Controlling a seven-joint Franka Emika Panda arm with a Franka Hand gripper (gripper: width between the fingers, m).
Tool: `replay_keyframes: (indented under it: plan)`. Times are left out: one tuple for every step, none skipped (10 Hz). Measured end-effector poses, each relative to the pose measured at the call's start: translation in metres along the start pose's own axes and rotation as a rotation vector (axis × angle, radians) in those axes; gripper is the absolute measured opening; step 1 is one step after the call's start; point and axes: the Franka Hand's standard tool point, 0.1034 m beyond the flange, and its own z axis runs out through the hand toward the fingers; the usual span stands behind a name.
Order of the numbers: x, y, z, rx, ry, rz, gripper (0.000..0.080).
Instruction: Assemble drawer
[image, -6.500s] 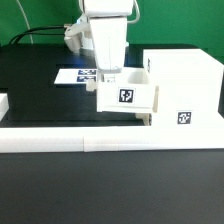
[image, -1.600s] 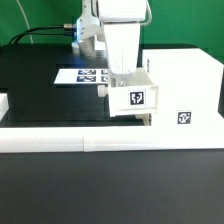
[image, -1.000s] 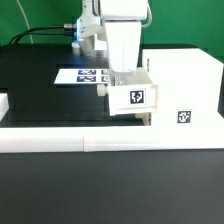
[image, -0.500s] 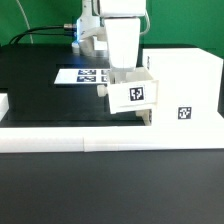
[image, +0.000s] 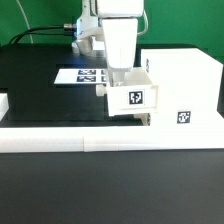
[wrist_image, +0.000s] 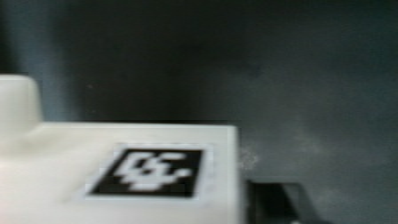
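My gripper (image: 123, 74) reaches down from the white arm and is nearly shut inside the small white drawer box (image: 133, 97), which has a black tag on its front. The box hangs just above the black table, its side against the large white drawer housing (image: 185, 85) on the exterior view's right. In the wrist view the box's tagged white face (wrist_image: 151, 170) fills the lower part, with one dark finger (wrist_image: 278, 202) at its edge. The other finger is hidden.
The marker board (image: 80, 76) lies behind the arm on the black table. A long white ledge (image: 90, 140) runs along the front edge. A small white part (image: 4, 102) sits at the exterior view's left.
The drawer box has moved toward the exterior view's right, up against the housing. Half a second ago it was tilted; now it sits level again.
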Motion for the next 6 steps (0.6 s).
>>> replay_keyframes:
  plan:
    - [-0.001,0.001,-0.001,0.01,-0.005,0.001,0.0227]
    - [-0.002,0.002,-0.004,0.018,-0.009,0.002,0.0429]
    - [-0.002,0.003,-0.008,0.016,-0.012,0.002,0.056]
    - [-0.002,0.004,-0.013,0.018,-0.017,0.003,0.056]
    - [-0.003,0.006,-0.021,0.019,-0.025,0.008,0.0631]
    - [-0.006,0.008,-0.031,0.013,-0.033,0.009,0.0644]
